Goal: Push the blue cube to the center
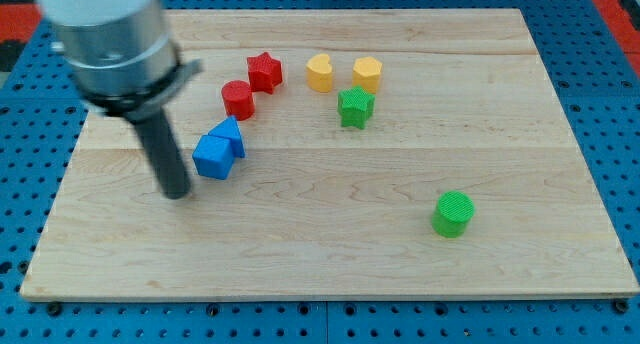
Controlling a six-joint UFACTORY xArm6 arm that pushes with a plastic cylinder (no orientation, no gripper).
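The blue cube (213,157) lies on the wooden board (330,254) at the view's left of middle. A second blue block (230,133), wedge-like, touches it at its upper right. My tip (177,194) rests on the board just left of and slightly below the blue cube, a small gap apart from it. The dark rod rises up to the grey arm body at the view's top left.
A red cylinder (238,99) and a red star (264,71) sit above the blue blocks. A yellow heart (320,73), a yellow hexagon-like block (367,74) and a green star (355,107) sit at top middle. A green cylinder (454,213) stands at lower right.
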